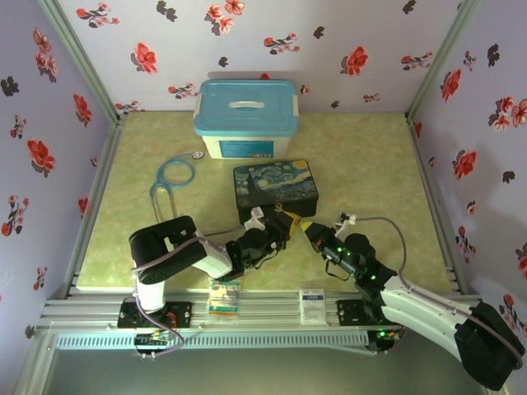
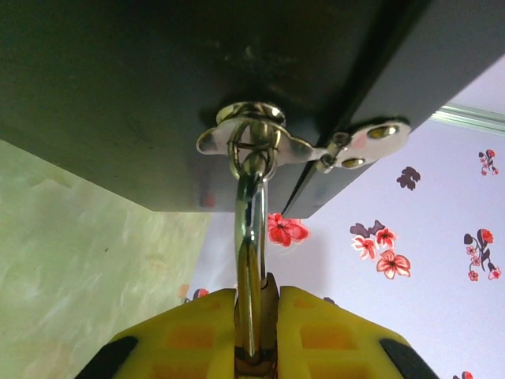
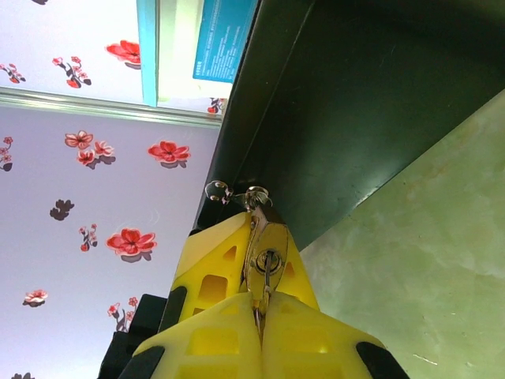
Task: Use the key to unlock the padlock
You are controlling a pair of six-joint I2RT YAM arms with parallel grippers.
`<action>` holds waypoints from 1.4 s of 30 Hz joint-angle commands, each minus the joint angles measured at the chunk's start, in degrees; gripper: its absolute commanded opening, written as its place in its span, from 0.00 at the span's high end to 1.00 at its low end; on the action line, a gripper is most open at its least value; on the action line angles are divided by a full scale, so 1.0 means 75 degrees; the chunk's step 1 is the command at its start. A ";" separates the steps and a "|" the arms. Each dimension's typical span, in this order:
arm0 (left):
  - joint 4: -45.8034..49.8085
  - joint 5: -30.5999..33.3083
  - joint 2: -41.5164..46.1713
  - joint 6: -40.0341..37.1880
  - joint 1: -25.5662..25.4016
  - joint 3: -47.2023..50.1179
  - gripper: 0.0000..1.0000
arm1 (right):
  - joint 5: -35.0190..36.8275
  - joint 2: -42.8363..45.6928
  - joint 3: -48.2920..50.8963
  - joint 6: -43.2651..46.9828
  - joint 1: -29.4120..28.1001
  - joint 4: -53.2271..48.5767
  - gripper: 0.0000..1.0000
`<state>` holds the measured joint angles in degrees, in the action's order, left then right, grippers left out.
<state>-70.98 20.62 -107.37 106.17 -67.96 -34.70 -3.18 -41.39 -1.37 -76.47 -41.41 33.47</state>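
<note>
Tiny silver-shackled padlock [image 2: 251,213] threaded through hasp ring [image 2: 254,126] of dark painted box [image 2: 118,95], left gripper [image 2: 256,300] closed on it. Right gripper [image 3: 260,316] pinches thin silver key [image 3: 266,276] at keyhole.

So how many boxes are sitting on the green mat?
2. The white storage box with a blue lid stands at the back, and the dark starry-night box lies just in front of it. Small ones could hide behind them.

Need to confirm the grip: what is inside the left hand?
The padlock, its silver shackle rising from between the left hand's yellow fingers through the hasp ring on the dark box. The fingers cover most of its body.
</note>
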 commanded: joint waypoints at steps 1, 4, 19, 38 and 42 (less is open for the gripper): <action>-0.0676 -0.0646 0.0021 -0.0113 -0.0190 -0.0391 1.00 | -0.0272 -0.0061 -0.0027 0.0119 0.0111 0.0328 1.00; -0.0673 -0.0686 0.0112 -0.0170 -0.0166 -0.0325 1.00 | -0.0698 -0.0059 0.0032 -0.0010 0.0469 0.0317 1.00; -0.0674 -0.1042 0.0225 -0.0364 -0.0159 -0.0476 1.00 | -0.2774 0.0306 -0.0206 0.0060 0.2533 -0.1331 1.00; -0.0678 -0.1234 -0.0303 -0.0079 -0.0093 -0.1012 1.00 | -0.1855 0.1440 0.0124 -0.0117 0.1864 -0.1992 1.00; -0.0684 -0.1324 -0.0413 -0.0005 -0.0083 -0.1133 1.00 | -0.1808 0.1115 0.0221 -0.0097 0.1806 -0.1520 1.00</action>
<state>-69.71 14.11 -110.10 106.02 -67.96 -40.16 -17.72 -31.81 -1.30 -77.97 -26.96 22.63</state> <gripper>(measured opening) 0.132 0.043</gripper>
